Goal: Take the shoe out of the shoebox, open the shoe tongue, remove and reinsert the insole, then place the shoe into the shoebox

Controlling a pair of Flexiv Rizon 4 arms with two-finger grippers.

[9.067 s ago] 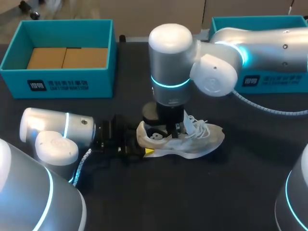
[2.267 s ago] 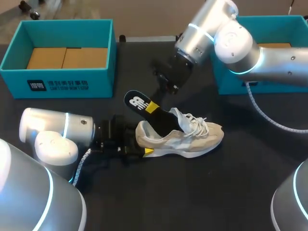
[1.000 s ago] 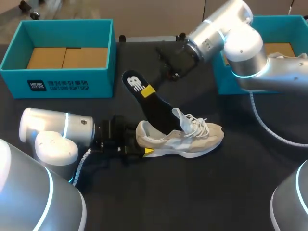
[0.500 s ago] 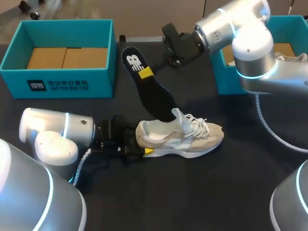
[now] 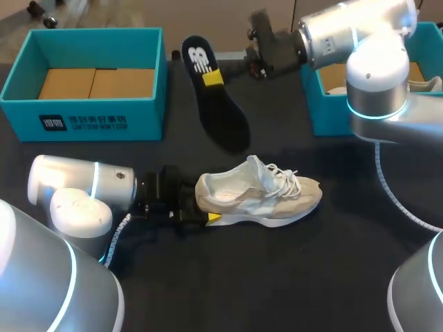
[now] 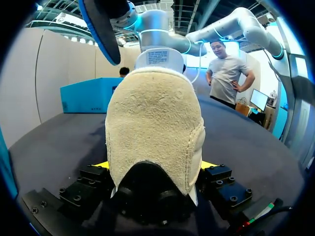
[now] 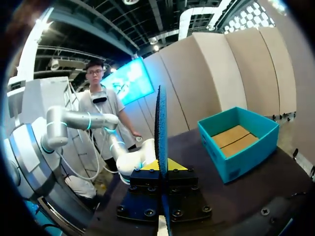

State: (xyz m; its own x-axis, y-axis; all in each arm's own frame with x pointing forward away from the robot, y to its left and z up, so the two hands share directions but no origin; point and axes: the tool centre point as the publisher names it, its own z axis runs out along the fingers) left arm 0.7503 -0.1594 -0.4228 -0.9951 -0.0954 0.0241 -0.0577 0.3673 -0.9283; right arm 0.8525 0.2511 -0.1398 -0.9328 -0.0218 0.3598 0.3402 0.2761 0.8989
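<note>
A beige laced shoe (image 5: 263,197) lies on its sole mid-table, toe to the right. My left gripper (image 5: 204,202) is shut on its heel; in the left wrist view the heel (image 6: 155,118) fills the gap between the yellow fingertips (image 6: 104,165). The black insole (image 5: 214,104) hangs in the air above and behind the shoe, clear of it. My right gripper (image 5: 216,75) is shut on its heel end. In the right wrist view the insole (image 7: 161,128) stands edge-on, pinched by the right gripper (image 7: 161,166). It also shows above the shoe as a dark insole (image 6: 101,24).
An open teal box (image 5: 90,41) with a cardboard floor stands at the back left, also seen as the teal box (image 7: 241,142). A second teal box (image 5: 325,117) at the back right holds another pale shoe (image 5: 429,84). The tabletop is dark.
My right gripper has pulled the insole up and back, fully out of the shoe. The left gripper and the shoe have stayed in place.
</note>
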